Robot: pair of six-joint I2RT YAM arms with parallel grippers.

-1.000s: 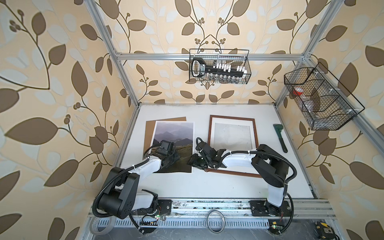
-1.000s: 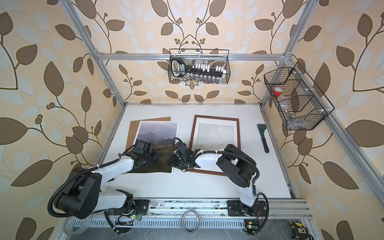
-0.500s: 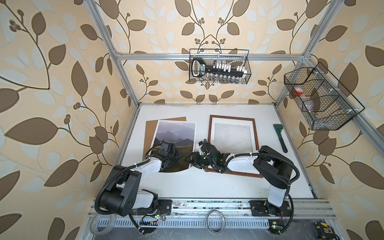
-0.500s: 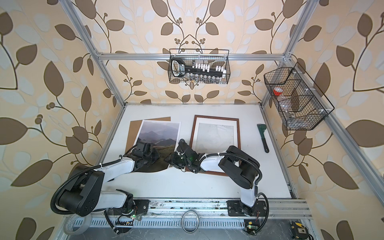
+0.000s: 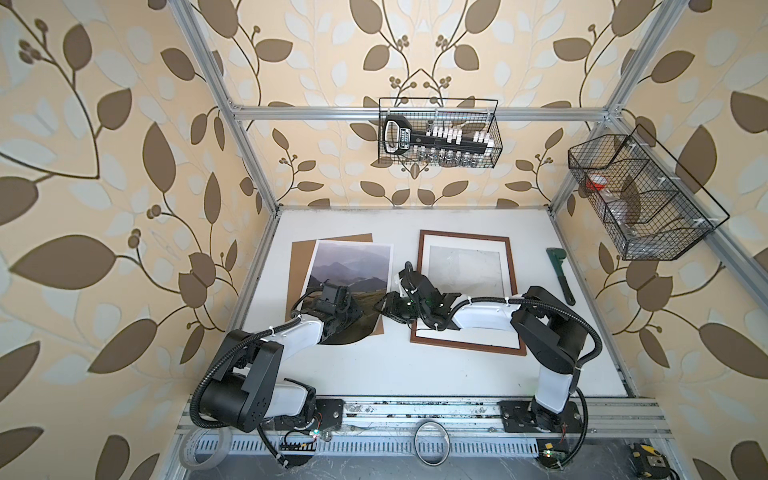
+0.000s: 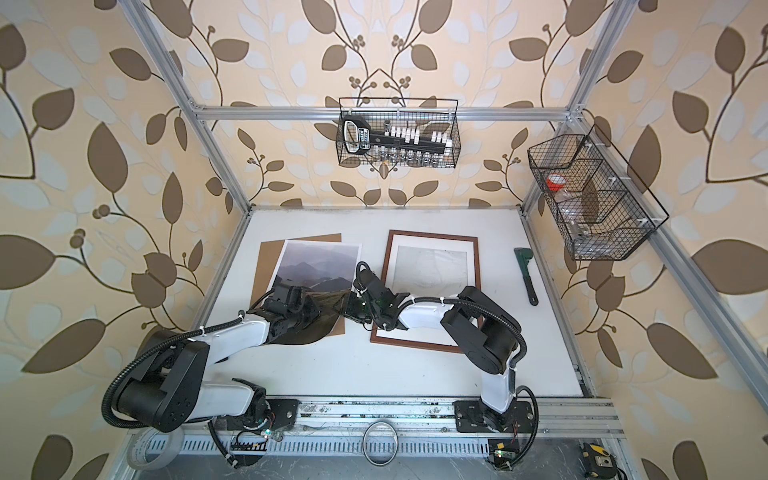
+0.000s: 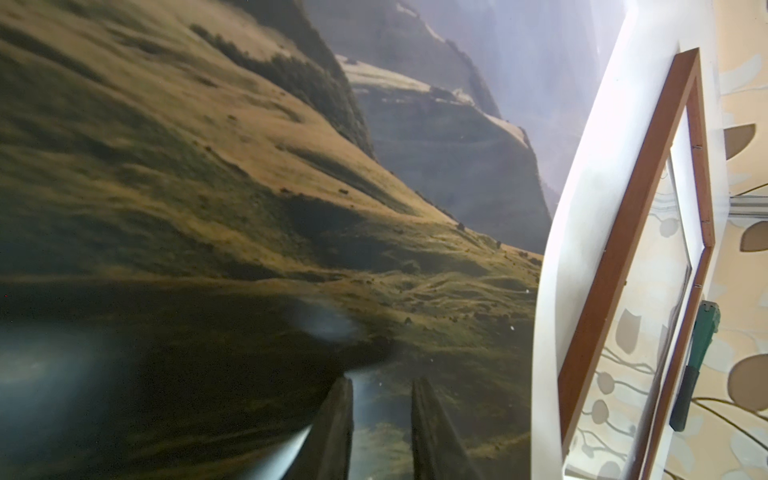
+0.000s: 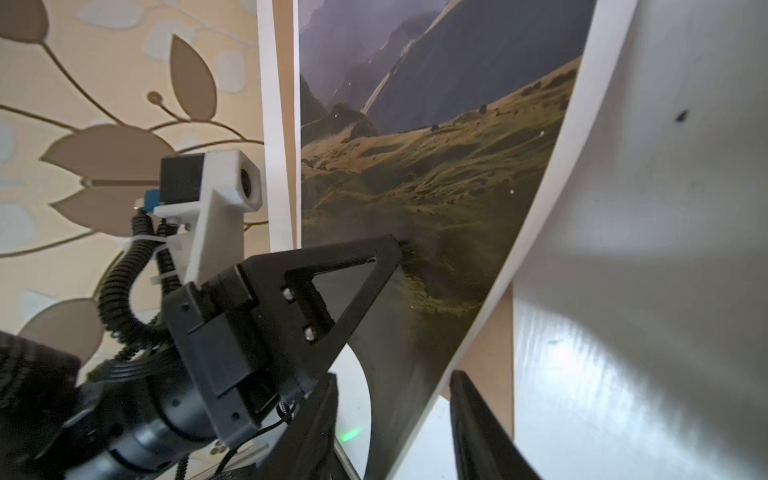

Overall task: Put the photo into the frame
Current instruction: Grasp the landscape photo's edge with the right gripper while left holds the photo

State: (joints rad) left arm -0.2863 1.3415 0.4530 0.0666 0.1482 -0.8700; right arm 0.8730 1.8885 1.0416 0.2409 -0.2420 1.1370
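Observation:
The photo (image 5: 349,266) (image 6: 316,262), a misty mountain print, lies partly on a brown board left of the frame (image 5: 465,348) (image 6: 432,234), and its near edge is lifted and curled. My left gripper (image 5: 353,312) (image 6: 309,309) is partly open over the photo; in the left wrist view the print (image 7: 249,166) fills the picture behind my gripper (image 7: 382,380). The reddish-brown frame (image 7: 621,232) lies flat to the right. My right gripper (image 5: 384,307) (image 8: 394,374) stands open, with the photo's (image 8: 436,166) white-bordered near right corner between its fingers.
The brown backing board (image 5: 301,266) lies under the photo. A green pipe wrench (image 5: 561,276) lies right of the frame. Wire baskets hang on the back wall (image 5: 438,133) and the right wall (image 5: 640,199). The aluminium rail runs along the table's front.
The photo has swung to the right toward the frame and its near edge has risen and curled. My right gripper is still by its near right corner.

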